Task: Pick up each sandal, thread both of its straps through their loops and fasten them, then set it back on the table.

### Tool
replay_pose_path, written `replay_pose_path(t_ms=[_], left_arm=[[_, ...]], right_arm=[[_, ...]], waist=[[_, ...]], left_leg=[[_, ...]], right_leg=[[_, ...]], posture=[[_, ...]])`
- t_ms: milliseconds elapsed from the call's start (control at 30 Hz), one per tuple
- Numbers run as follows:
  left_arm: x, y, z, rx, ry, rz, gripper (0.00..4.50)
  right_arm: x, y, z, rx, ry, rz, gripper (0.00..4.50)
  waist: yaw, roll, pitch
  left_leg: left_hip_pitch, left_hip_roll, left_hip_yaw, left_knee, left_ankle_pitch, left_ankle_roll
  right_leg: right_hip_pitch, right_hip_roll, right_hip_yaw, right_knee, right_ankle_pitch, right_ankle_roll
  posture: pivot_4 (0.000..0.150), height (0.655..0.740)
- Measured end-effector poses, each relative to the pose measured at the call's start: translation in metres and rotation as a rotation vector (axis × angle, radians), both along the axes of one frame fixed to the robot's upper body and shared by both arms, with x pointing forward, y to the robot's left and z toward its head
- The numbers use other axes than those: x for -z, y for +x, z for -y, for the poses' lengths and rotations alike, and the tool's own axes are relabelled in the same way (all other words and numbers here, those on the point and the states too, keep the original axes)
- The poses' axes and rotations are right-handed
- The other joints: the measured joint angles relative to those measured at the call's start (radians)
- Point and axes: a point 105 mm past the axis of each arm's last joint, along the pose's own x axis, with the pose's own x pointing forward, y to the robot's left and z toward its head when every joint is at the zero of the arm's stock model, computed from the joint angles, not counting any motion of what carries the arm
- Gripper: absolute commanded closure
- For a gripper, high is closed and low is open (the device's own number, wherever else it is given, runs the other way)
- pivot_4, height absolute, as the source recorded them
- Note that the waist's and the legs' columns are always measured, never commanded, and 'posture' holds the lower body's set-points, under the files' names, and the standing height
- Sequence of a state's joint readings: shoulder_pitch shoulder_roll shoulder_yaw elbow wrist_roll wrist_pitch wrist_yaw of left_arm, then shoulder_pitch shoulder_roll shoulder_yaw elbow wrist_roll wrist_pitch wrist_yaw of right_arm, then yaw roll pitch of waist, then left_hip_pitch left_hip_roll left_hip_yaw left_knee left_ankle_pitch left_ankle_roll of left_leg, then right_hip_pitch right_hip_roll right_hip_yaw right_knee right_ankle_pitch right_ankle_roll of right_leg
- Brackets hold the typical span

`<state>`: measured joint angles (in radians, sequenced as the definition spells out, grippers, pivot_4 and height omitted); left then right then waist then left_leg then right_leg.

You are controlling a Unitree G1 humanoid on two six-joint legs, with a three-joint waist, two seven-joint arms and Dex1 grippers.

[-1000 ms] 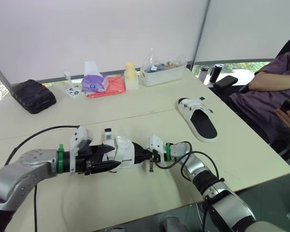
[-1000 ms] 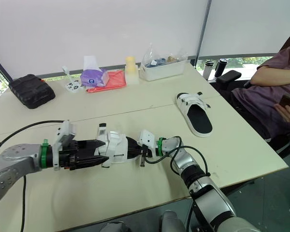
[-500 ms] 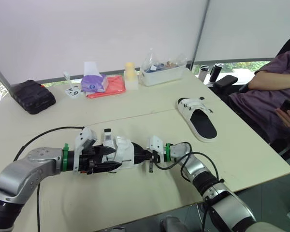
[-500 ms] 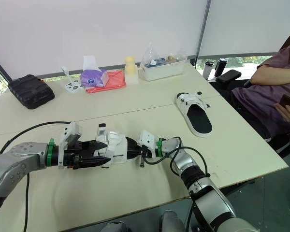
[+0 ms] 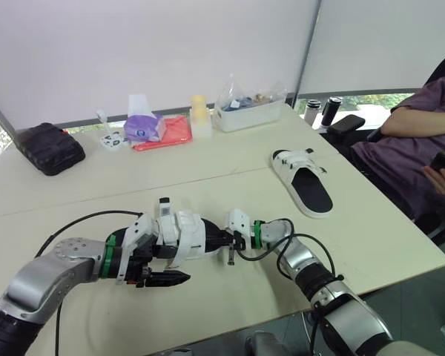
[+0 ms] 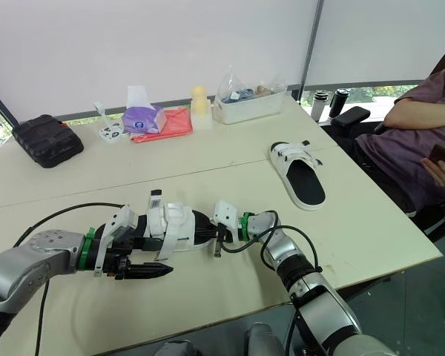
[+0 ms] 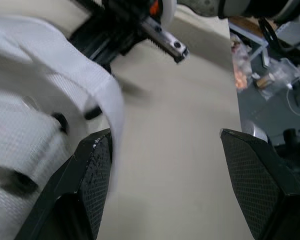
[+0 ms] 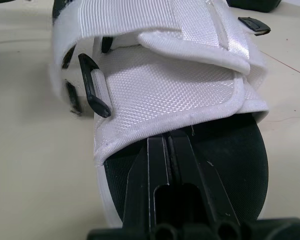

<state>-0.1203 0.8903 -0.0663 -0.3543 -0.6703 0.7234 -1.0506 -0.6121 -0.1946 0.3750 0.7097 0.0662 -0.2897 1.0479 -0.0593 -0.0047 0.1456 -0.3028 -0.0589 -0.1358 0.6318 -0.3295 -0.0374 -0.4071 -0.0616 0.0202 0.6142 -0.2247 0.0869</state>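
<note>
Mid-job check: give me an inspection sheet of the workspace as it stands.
Surface: beige table, seam across.
Job's things: near sandal between the grippers, fastening cannot be told; far sandal flat, alone.
Clutter: black case, tissue pack, red pouch, bottle, white bin, flasks along far edge.
Grippers: left gripper jaws open by near sandal's straps; right gripper jaws shut, on its footbed.
Cables: black cable on table by left arm; cable loop at right wrist.
Surroundings: seated person on right.
</note>
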Motion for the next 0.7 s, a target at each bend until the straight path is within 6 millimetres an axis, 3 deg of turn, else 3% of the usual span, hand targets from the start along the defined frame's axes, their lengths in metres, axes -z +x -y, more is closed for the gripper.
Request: replay_pose_path(t_ms=[467,567,700], left_arm=[[0.022,0.003,0.003,-0.028,-0.020,-0.045,1.06],[0.025,0.004,0.007,-0.042,-0.050,-0.065,1.82],[0.026,0.005,0.007,-0.048,-0.049,-0.074,3.86]], right_arm=[[0.000,0.000,0.000,0.001,0.001,0.000,4.50],[0.000,0.000,0.000,0.001,0.001,0.000,4.50],[0.000,0.000,0.000,0.002,0.001,0.000,4.50]], waist=[[0.000,0.000,0.000],[0.000,0.000,0.000],[0.001,0.000,0.000]], left_leg=[[0.000,0.000,0.000,-0.001,0.000,0.000],[0.000,0.001,0.000,-0.001,0.000,0.000],[0.000,0.001,0.000,-0.001,0.000,0.000]], right_leg=[[0.000,0.000,0.000,0.000,0.000,0.000],[0.000,0.000,0.000,0.000,0.000,0.000],[0.000,0.000,0.000,0.000,0.000,0.000]], posture=[[0.150,0.7400],[0.150,0.7400],[0.150,0.7400]])
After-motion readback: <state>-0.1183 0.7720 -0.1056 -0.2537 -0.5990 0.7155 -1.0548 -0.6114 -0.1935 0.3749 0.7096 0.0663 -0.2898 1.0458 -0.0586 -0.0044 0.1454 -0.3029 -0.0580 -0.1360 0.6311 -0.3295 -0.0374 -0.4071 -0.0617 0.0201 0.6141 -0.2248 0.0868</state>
